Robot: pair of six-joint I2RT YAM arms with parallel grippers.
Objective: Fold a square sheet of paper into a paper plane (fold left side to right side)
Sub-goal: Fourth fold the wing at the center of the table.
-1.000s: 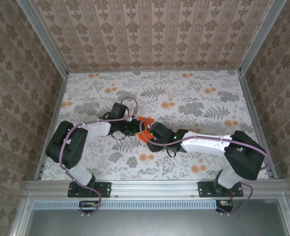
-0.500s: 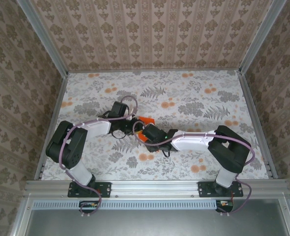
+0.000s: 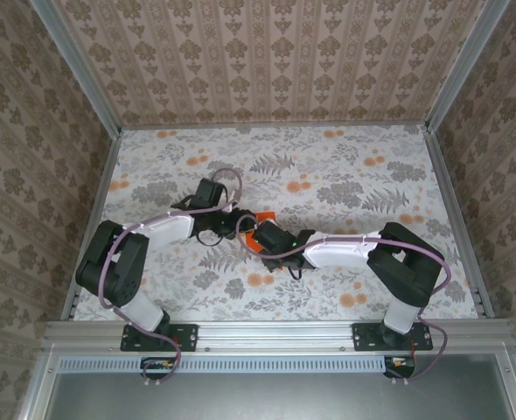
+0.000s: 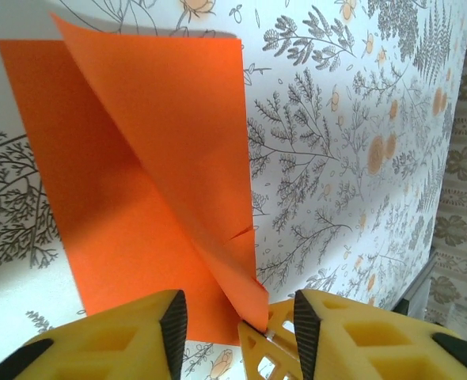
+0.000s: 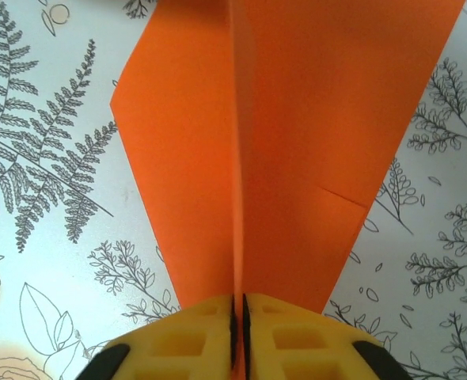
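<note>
Although two arms and two hands are at work, you have only one sheet of paper to mind. It is a single bright orange piece, partly folded, and it lies near the middle of the flower-printed worktop, right where the two hands meet.

From the right wrist you can see your right hand with its fingers pressed together on a raised crease at the near edge of the sheet of paper. That crease runs straight away from the hand. The paper lies flat on both sides of it, wider on the right, with a slanted edge on the left.

Your left hand is spread, its yellow fingers well apart. From the left wrist, one flap of the sheet of paper stands up off the worktop and slopes down to a corner. That corner sits in the gap between the fingers, nearer the right-hand one. You cannot tell from this view whether the corner touches that finger.

From above, your left arm bends at the elbow and reaches forward and to the right, with its wrist low over the worktop. Your right arm stretches leftward, long and low across the worktop. The two hands sit just beside each other at the paper.
</note>
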